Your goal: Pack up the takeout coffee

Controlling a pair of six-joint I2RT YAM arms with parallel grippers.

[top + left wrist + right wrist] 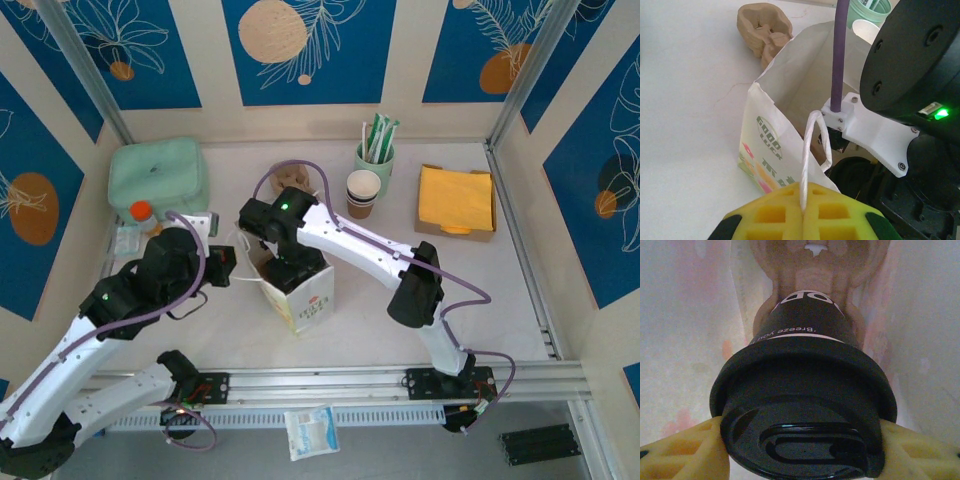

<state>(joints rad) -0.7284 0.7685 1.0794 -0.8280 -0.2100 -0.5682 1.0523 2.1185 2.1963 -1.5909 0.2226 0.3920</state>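
- The paper bag (300, 292) stood upright near the middle of the table, a little toward the near edge, with its mouth open upward.
- The left gripper (802, 212) was pinched fully shut on the bag's white string handle (812, 150). In my judgement it was pulling that side wall outward so the mouth gaped and the bag would not tip while being loaded.
- The right gripper (805, 452) was reaching down through the bag's mouth from the far side, its wrist directly above the opening in the top view.
- The takeout coffee (805, 390) was inside the bag, upright and lid uppermost, with the bag's pale walls on both sides of it.
- The right gripper's jaws stood partly open, spread to the width of the cup. One yellow finger (685, 450) pressed each side of the black lid just above its rim, so the cup was gripped rather than released.
- The cup's lower end sat in or just above a moulded pulp tray (815, 265) at the bottom of the bag. Whether it was fully seated could not be told.
- Gripping it by the lid probably left the fingers room between the bag walls and kept the cup vertical for lowering.
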